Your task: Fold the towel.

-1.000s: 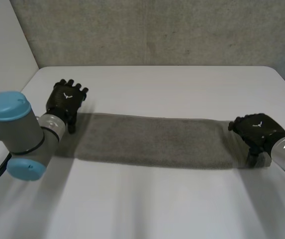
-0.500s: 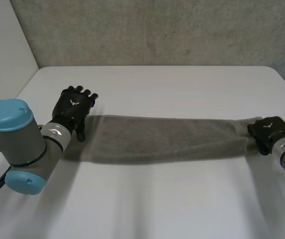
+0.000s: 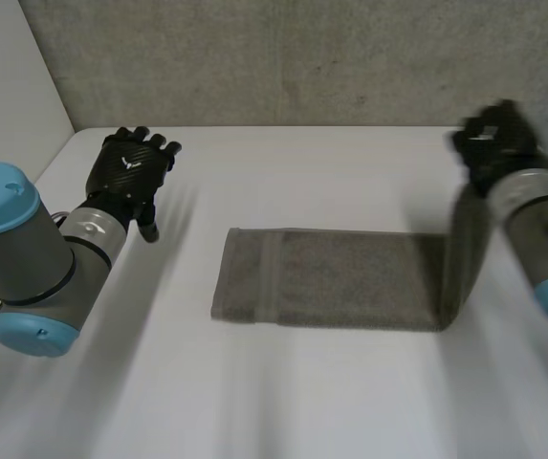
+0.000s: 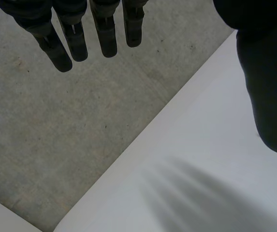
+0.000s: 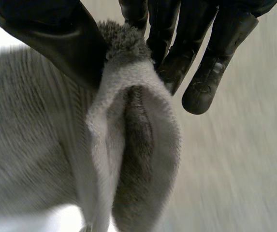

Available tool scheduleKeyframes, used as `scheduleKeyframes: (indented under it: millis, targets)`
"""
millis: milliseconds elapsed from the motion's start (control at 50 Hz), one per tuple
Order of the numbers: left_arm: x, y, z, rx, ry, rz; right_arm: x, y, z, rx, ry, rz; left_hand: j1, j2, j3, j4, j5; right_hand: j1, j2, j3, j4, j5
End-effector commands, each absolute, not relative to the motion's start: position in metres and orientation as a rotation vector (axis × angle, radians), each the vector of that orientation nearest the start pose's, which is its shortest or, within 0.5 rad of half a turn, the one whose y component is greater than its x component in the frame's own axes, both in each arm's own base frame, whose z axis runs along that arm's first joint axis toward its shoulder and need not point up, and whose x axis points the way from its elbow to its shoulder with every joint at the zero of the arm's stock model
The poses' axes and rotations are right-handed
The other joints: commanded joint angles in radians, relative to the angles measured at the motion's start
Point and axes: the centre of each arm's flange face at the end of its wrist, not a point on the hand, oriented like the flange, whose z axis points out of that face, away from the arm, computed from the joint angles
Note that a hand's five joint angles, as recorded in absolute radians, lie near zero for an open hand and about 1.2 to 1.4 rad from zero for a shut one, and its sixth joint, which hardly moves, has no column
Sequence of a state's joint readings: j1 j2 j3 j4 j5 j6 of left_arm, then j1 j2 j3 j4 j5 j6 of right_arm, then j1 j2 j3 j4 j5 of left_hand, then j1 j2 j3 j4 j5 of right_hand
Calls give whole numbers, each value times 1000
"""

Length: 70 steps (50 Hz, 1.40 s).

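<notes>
While the left hand (image 3: pixel 132 174) hangs above the white table (image 3: pixel 350 163) with its fingers (image 4: pixel 75 41) straight and spread and nothing between them and the thumb, it carries no part of the load. The grey towel (image 3: pixel 340 277) lies well apart from that hand, toward the right hand's side, as a long flat band on the table. Its free end, crossed by a stitched hem, is the end nearer the left hand. At the opposite end the cloth bends up off the table and rises as a hanging strip to the right hand (image 3: pixel 495 145), which is raised above the table. In the right wrist view, the thumb and fingers (image 5: pixel 203 87) of that hand pinch the towel's end between them, with the edge bunched and doubled on itself below the palm. Judged from this drape, the towel is light, soft and fully limp. It has no stiffness, hangs from whatever point is held, and is not fragile, and its pile should resist slipping in a pinch. A single pinch gathers the short edge, so that edge will probably land crooked. The better hold is at the corners of a short edge. The free end near the left hand is the unsecured point and may need pinning flat with straight fingers.
</notes>
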<state>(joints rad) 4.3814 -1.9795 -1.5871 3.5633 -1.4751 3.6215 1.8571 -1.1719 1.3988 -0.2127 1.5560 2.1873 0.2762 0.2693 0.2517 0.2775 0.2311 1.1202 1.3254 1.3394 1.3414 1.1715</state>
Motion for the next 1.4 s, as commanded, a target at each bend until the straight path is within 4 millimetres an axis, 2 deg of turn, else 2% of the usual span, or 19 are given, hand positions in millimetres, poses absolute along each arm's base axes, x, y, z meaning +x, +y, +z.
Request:
scheduleKeyframes:
  millis: [20, 40, 80, 140, 280, 300, 320, 360, 480, 520, 540, 580, 700, 740, 800, 1020, 1160, 1300, 1400]
  targets:
    - [-269, -309, 205, 985, 1977, -2230, 351, -258, 201, -1727, 1641, -2298, -77, -70, -53, -79, -207, 276, 71, 57, 55, 50]
    - [-270, -308, 205, 984, 1983, -2234, 364, -246, 185, -1763, 1605, -2246, -77, -70, -53, -79, -207, 276, 71, 57, 55, 50]
    - [-271, -307, 204, 980, 1993, -2238, 373, -236, 173, -1785, 1588, -2200, -77, -70, -53, -79, -207, 276, 71, 57, 55, 50]
    - [-271, -307, 203, 967, 2016, -2242, 384, -221, 162, -1810, 1540, -2146, -77, -70, -53, -79, -207, 276, 71, 57, 55, 50]
    - [-277, -303, 203, 979, 2025, -2262, 390, -213, 152, -1753, 1470, -2024, -77, -70, -53, -79, -207, 276, 71, 57, 55, 50]
    - [-279, -302, 203, 984, 2023, -2266, 390, -211, 152, -1723, 1475, -1989, -77, -70, -53, -79, -207, -144, -350, -364, -366, -370]
    - [-279, -302, 203, 985, 2023, -2266, 390, -211, 152, -1723, 1475, -1988, -77, -70, -53, -79, -207, -149, -354, -368, -370, -374]
    - [-283, -300, 206, 995, 2015, -2283, 388, -208, 151, -1650, 1509, -1933, -77, -70, -53, -79, -207, -946, -1151, -1165, -1167, -1172]
    - [-296, -290, 210, 1019, 2018, -2332, 367, -229, 182, -1450, 1621, -1980, -74, -67, -50, -76, -204, -946, -1151, -1165, -1167, -1172]
    - [-305, -282, 212, 1026, 2044, -2367, 337, -252, 203, -1281, 1721, -2032, -74, -67, -50, -76, -204, -946, -1151, -1165, -1167, -1172]
    - [-305, -282, 212, 1026, 2044, -2367, 337, -252, 203, -1280, 1721, -2032, -74, -67, -50, -76, -204, -946, -1151, -1165, -1167, -1172]
    - [-315, -273, 214, 1038, 2068, -2400, 313, -263, 210, -1184, 1821, -2020, -72, -65, -47, -73, -201, -946, -1151, -1165, -1167, -1172]
    - [-331, -255, 212, 1106, 2087, -2426, 281, -266, 196, -1160, 2014, -1902, -72, -65, -47, -73, -201, -946, -1151, -1165, -1167, -1172]
    - [-342, -242, 204, 1172, 2107, -2418, 258, -267, 180, -1133, 2151, -1796, -69, -62, -44, -70, -198, -946, -1151, -1165, -1167, -1172]
    - [-354, -232, 190, 1243, 2136, -2391, 242, -265, 164, -1112, 2238, -1722, -63, -56, -38, -64, -192, -921, -1126, -1140, -1142, -1147]
    - [-381, -229, 151, 1358, 2192, -2316, 226, -260, 144, -1087, 2297, -1612, -45, -38, -21, -46, -174, -880, -1085, -1099, -1101, -1105]
    - [-399, -250, 141, 1335, 2156, -2359, 226, -259, 141, -1080, 2282, -1621, -42, -35, -18, -43, -172, -733, -938, -952, -954, -959]
    - [-396, -274, 127, 1198, 2160, -2324, 227, -259, 139, -1084, 2266, -1657, 2, 9, 26, 1, -128, -580, -785, -799, -801, -806]
    - [-379, -291, 114, 1111, 2157, -2230, 227, -259, 138, -1089, 2264, -1665, 14, 21, 38, 12, -116, -469, -674, -688, -690, -694]
